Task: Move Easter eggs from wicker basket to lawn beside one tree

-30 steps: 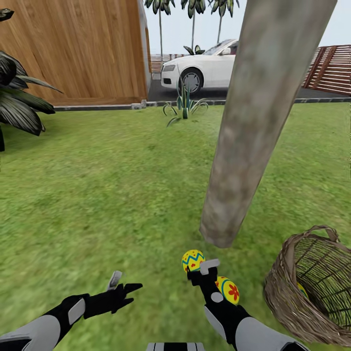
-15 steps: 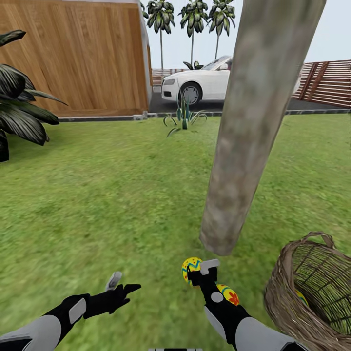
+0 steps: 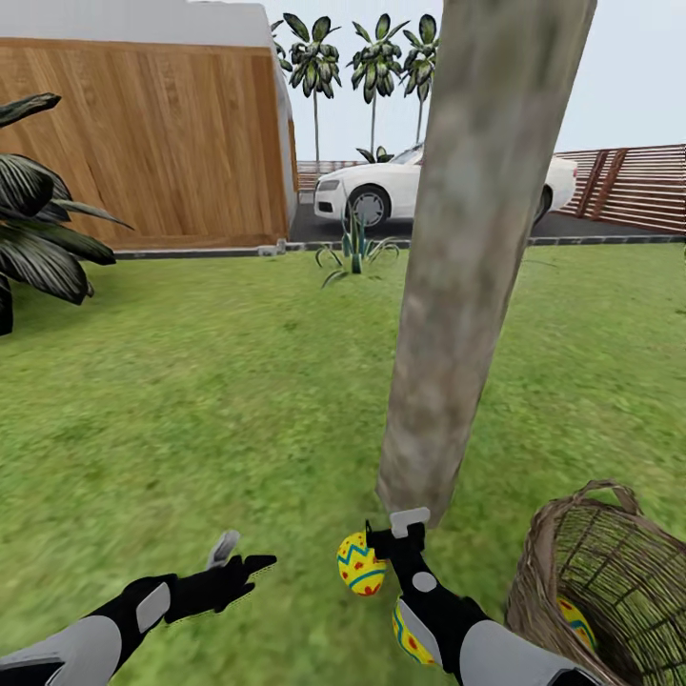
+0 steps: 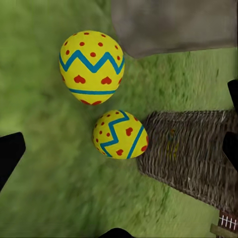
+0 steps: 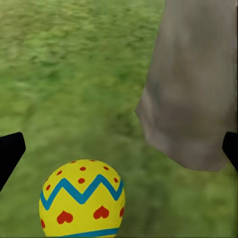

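beside the tree (image 3: 448, 362), two yellow blue-zigzagged eggs (image 3: 361, 564) are lying on grass under the open, empty right gripper (image 3: 398, 536), a third half-hiding in the basket (image 3: 581, 581).

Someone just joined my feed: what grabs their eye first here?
The thick grey trunk rising mid-frame from the lawn. At its base, two yellow zigzag eggs lie on the grass by the right end effector, with the wicker basket at lower right, a third egg inside.
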Robot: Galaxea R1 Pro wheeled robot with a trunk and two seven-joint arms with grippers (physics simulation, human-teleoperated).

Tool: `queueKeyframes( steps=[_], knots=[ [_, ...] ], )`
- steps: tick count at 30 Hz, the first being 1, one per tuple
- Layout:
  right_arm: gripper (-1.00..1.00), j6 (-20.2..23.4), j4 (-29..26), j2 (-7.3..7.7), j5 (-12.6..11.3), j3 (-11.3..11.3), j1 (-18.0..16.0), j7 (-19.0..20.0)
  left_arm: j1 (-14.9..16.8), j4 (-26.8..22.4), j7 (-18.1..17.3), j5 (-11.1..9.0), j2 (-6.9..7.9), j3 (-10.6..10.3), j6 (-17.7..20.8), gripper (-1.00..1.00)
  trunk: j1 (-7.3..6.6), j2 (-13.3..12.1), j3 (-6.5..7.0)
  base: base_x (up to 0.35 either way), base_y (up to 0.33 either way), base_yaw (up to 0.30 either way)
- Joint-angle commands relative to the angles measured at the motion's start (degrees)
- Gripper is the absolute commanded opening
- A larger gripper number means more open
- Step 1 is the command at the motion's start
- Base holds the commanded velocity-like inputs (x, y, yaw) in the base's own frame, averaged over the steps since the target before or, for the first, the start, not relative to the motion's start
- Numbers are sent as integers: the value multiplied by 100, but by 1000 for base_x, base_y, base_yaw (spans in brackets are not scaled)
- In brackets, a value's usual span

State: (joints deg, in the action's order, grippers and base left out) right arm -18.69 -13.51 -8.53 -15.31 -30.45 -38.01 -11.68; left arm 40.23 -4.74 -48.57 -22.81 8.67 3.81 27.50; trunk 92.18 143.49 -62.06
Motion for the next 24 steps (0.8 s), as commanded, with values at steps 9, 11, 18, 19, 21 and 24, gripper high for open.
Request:
queueKeyframes(
  steps=[9, 11, 18, 19, 21, 24],
  knots=[
    [100, -20, 7, 1, -51, -54, -5, -28, 2, -1, -224, -108, 9, 24, 42, 100, -22, -11, 195, 143, -26, 0],
    [100, -20, 7, 1, -51, -56, -5, -28, 2, -1, -235, -113, 15, 24, 36, 100, -27, -13, 239, 92, -3, 0],
    [100, -20, 7, 1, -51, -53, -5, -28, 2, -1, -248, -118, 14, 24, 20, 100, -46, -23, 394, -173, -1, 0],
    [100, -20, 7, 1, -51, -54, -5, -28, 2, -1, -248, -118, 14, 24, 20, 100, -48, -24, 417, -301, 0, 0],
    [100, -20, 10, 1, -51, -56, -5, -28, 2, -1, -249, -118, 13, 24, 19, 100, -73, -65, 457, -316, 0, 0],
    [100, -20, 11, 1, -49, -57, -5, -28, 2, -1, -249, -118, 12, 24, 19, 100, -138, -186, 511, -327, 0, 0]
  ],
)
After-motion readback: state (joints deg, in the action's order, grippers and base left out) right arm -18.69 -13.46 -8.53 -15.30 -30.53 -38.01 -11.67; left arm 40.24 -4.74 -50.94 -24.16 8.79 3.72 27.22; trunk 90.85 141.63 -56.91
